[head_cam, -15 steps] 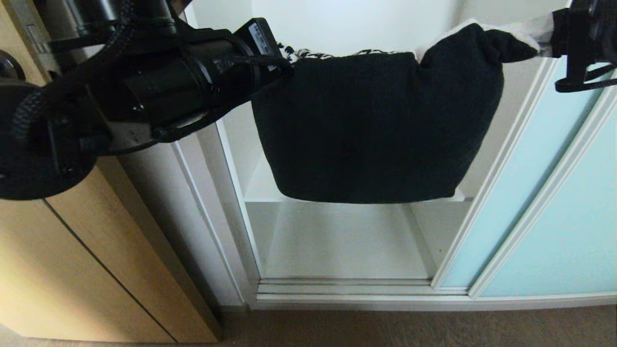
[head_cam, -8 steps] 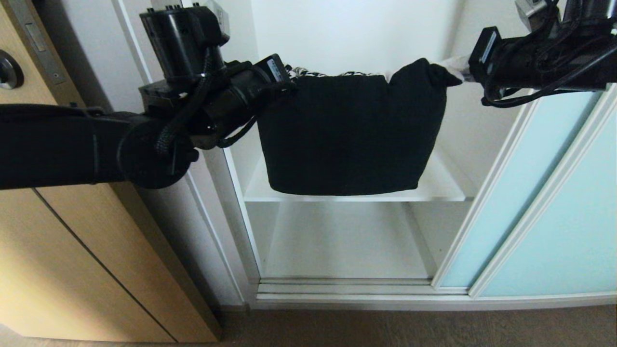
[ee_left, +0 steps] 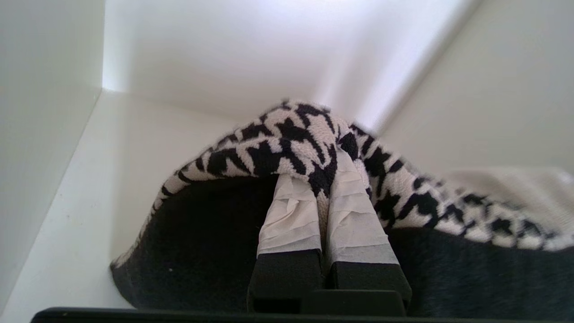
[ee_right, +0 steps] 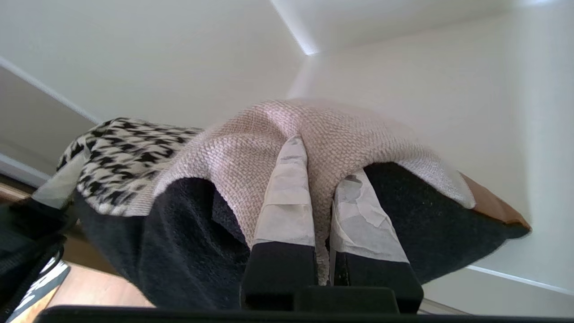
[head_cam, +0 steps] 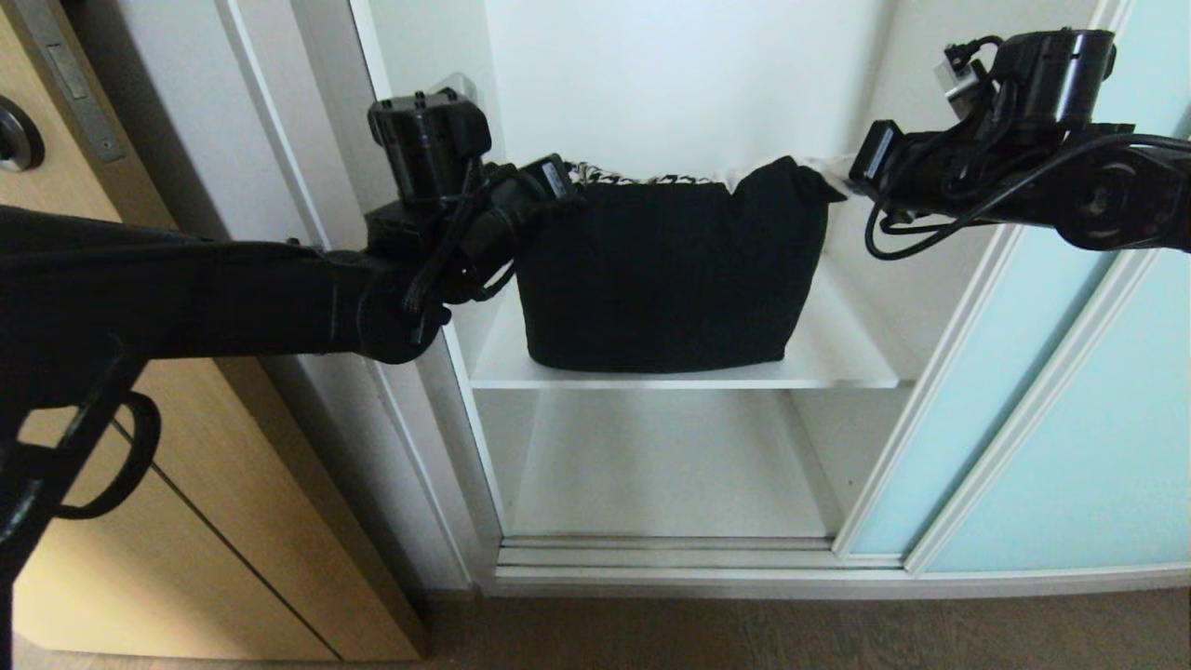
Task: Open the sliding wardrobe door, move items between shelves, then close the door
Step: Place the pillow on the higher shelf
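Both grippers – cushion pinched between

Black-backed cushion with houndstooth and cream patches; white shelf; aqua door.

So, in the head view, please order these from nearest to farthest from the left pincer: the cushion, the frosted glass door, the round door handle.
1. Cushion: gripped by the left pincer.
2. Round door handle: far left.
3. Frosted glass door: far right, lower.
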Controlling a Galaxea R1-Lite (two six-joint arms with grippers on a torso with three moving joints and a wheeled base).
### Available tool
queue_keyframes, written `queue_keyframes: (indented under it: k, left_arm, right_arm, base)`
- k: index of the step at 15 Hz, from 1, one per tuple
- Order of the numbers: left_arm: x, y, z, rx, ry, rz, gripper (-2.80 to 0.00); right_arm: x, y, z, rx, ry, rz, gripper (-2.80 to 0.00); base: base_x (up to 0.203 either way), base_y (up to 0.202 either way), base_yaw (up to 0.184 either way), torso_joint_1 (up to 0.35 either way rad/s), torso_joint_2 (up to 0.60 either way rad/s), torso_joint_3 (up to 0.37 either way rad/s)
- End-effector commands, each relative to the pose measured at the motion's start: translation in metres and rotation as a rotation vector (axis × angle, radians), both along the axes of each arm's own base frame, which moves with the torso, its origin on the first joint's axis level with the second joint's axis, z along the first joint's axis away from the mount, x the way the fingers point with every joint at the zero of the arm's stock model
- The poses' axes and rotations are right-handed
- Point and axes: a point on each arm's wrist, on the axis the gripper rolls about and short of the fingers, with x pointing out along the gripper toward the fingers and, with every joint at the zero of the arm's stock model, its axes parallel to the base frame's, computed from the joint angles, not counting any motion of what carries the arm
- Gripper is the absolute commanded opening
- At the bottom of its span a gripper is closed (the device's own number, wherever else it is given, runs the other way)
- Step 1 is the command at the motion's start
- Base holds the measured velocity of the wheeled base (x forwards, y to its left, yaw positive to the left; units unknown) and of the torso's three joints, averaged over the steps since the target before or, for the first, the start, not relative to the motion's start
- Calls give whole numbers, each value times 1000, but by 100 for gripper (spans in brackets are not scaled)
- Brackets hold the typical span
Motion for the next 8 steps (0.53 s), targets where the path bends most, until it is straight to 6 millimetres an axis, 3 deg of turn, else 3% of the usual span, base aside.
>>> queue_keyframes:
  k: [1,4,8]
  left_arm:
    - [19,-8,-37,33,53,7,-280]
    - [31,-14,-64,61,104,4,-280]
    - [27,-13,-92,105,201,-1,-280]
  right_arm:
    - [12,-8,-16,-2,51,-19,-280]
    - [23,-21,-36,-7,121,-50,-280]
    - [23,-30,-60,-16,223,-64,-280]
  base:
    - [0,0,0,0,0,0]
    - [0,0,0,0,0,0]
    - [0,0,0,0,0,0]
